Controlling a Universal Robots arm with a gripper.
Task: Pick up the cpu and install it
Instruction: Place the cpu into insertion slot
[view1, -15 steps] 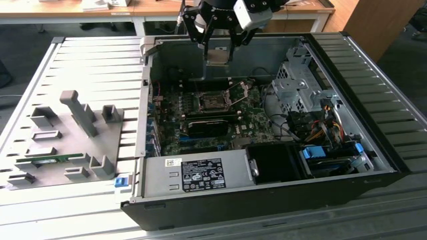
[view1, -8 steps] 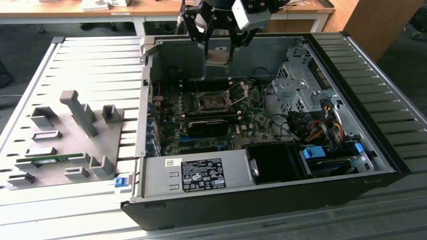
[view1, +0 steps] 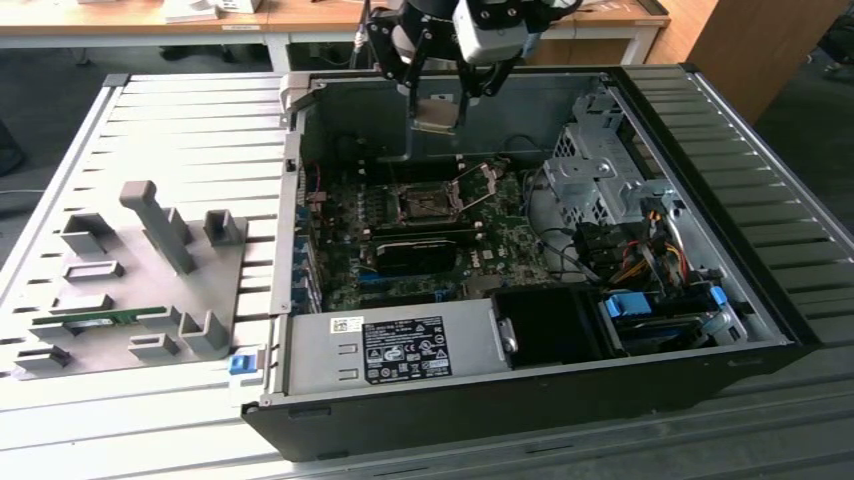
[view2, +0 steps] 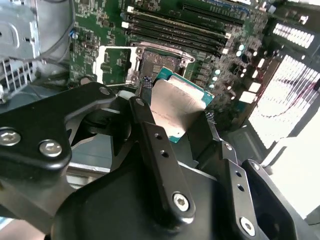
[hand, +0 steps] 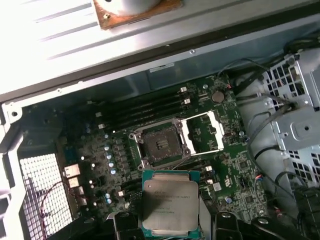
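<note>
No text is legible. The white label (view1: 407, 350) on the power supply (view1: 320, 352) bears print too small to read. Faint engraved lines on the cpu (hand: 170, 202) lid are unreadable too.

Silver-topped cpu (hand: 170, 203) held flat above the motherboard (hand: 100, 155).

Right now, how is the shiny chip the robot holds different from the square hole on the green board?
The cpu has a smooth silver top; the socket is dark inside a metal frame. The cpu hangs in the gripper, above the motherboard; the socket sits fixed on it. Both are square.
</note>
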